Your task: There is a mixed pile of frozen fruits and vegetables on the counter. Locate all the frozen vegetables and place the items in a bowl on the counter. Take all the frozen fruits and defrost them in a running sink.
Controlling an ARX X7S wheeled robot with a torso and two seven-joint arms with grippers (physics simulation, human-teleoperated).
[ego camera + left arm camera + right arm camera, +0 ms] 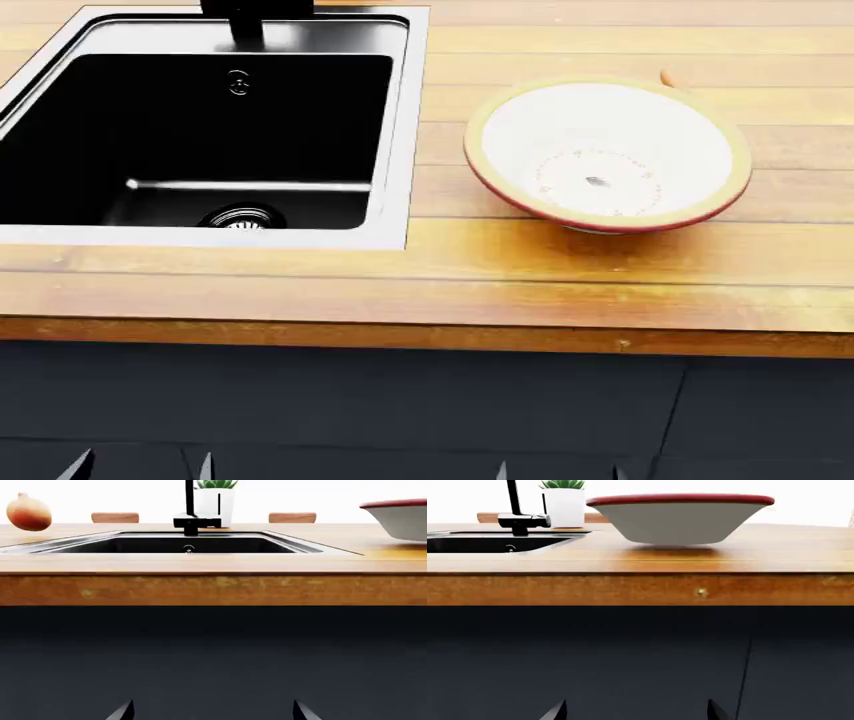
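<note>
Head view shows both grippers, left (pixel 140 467) and right (pixel 558 470), low, wide open, holding nothing; bowl (pixel 607 155) waits at 1 o'clock.

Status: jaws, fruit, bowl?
Both grippers open, low before cabinet. Fruit on counter beside sink. Bowl empty. Nothing blocking.

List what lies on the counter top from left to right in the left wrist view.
Fruit → sink with faucet and plant pot behind it → bowl, cut off at the picture's edge.
</note>
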